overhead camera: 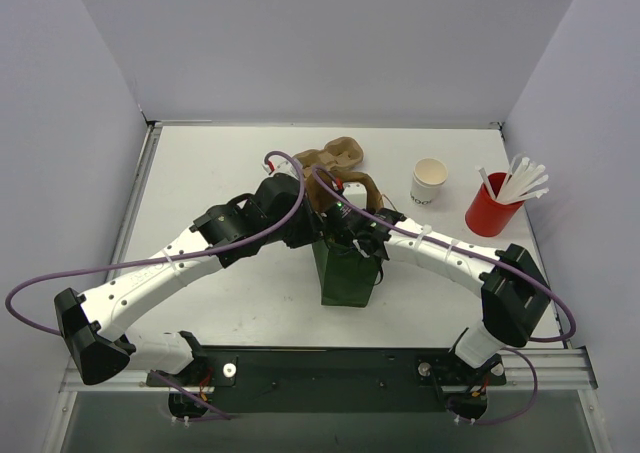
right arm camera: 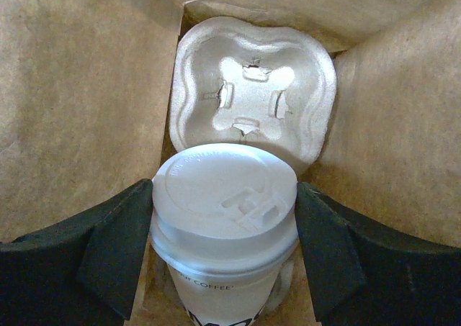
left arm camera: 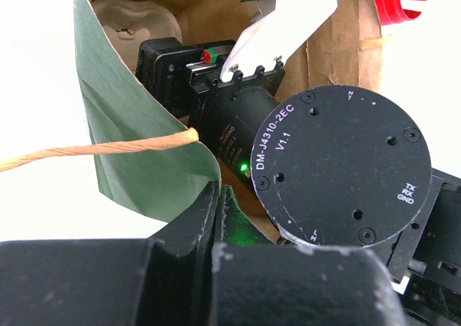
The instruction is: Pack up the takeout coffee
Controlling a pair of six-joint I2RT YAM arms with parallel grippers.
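The takeout coffee [right arm camera: 223,196] is already inside the bag [overhead camera: 345,273] at mid-counter [overhead camera: 220,163], grasped by the right tool [right arm camera: 225,232] above the pulp tray [right arm camera: 252,88]. The left tool [left arm camera: 216,204] is clenched on the bag's rim. Releasing the cup is likely what remains.

Likely lab: white-walled test enclosure [overhead camera: 320,43]

Left arm [overhead camera: 160,268], right arm [overhead camera: 450,253]: white shells, black joints, black shoulder blocks [overhead camera: 85,338] low in frame. Purple cables [overhead camera: 120,266] looped alongside. Round black cap [left arm camera: 338,168] at centre right, lettered DM-J4310-2EC V1.1, screwed; green LED [left arm camera: 244,168]. Right gripper [right arm camera: 225,225] fingers [right arm camera: 108,247] matte black.
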